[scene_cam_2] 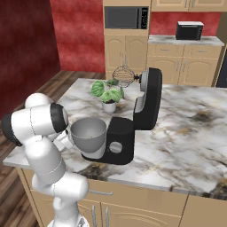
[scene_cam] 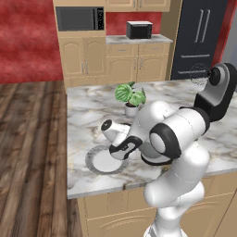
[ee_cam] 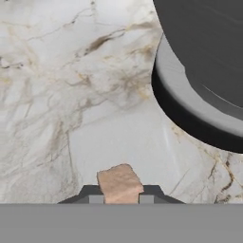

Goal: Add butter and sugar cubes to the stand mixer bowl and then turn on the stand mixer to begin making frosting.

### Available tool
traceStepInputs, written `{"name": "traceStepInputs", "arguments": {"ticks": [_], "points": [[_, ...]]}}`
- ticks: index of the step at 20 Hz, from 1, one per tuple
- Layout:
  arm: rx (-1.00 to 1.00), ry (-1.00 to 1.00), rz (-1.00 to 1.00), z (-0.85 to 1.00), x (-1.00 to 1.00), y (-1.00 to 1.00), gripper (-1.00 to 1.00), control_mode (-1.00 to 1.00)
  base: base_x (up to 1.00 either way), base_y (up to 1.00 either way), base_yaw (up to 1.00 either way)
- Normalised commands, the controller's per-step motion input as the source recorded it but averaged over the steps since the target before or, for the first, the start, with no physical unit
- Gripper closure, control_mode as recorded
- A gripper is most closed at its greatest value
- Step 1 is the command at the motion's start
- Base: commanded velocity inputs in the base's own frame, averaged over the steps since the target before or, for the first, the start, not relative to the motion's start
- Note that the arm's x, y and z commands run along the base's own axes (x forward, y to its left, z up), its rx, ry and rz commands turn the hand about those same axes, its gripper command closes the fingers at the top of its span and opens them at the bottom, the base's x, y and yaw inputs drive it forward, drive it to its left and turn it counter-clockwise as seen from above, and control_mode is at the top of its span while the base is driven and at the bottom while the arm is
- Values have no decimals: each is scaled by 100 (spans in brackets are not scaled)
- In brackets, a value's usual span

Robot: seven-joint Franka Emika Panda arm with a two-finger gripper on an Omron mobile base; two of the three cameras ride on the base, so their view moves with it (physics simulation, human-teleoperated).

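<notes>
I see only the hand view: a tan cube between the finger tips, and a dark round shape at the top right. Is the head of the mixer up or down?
Observer: Up. In the right base view the stand mixer has its head tilted back, and the whisk is raised well above the bowl.
Operator: And over what am I working now?
Observer: In the left base view the hand is low over bare marble beside a white plate with a grey rim, near the counter's front edge.
Operator: Does anything else stand close by?
Observer: Yes, a small potted plant stands on the counter behind the bowl.
</notes>
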Motion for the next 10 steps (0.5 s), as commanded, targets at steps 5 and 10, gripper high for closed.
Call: {"name": "traceStepInputs", "arguments": {"ticks": [5,10], "points": [[0,-18,0,13,-11,0,100,-100,0,0,0],[0,-20,0,27,-2,1,100,-100,0,0,0]]}}
